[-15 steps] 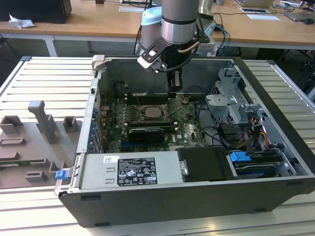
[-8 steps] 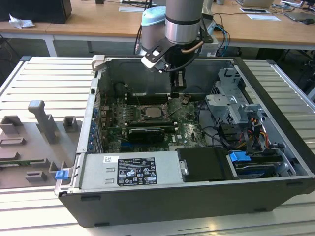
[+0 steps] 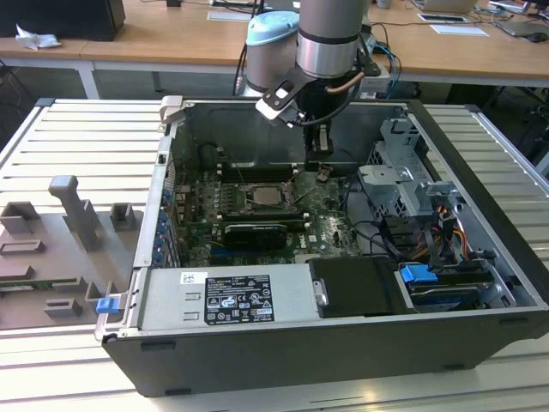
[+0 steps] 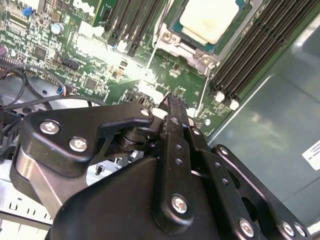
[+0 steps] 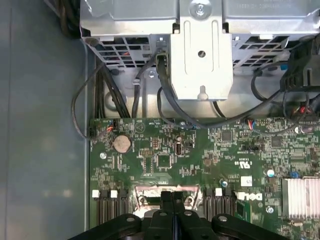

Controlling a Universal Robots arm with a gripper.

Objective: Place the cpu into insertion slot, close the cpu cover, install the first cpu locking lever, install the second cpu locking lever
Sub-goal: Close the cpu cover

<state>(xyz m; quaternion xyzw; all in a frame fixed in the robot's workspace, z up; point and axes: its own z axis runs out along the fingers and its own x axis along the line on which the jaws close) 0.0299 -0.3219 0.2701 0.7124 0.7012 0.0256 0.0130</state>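
The cpu shows its pale beige top and lies in the insertion slot on the green board. The silvery cpu cover frames it and looks laid down around the chip. A thin wire locking lever runs along one side of the socket, and I cannot tell whether it is latched. My gripper hangs just above the board, to the exterior view's right of the socket. Its black fingers are pressed together with nothing between them, and in the first wrist view the gripper sits at the socket's edge.
Black memory slots flank the socket. A black graphics card lies in front of it, a metal drive cage with cables stands at the exterior view's right, and the power supply fills the front. The case walls ring the work area.
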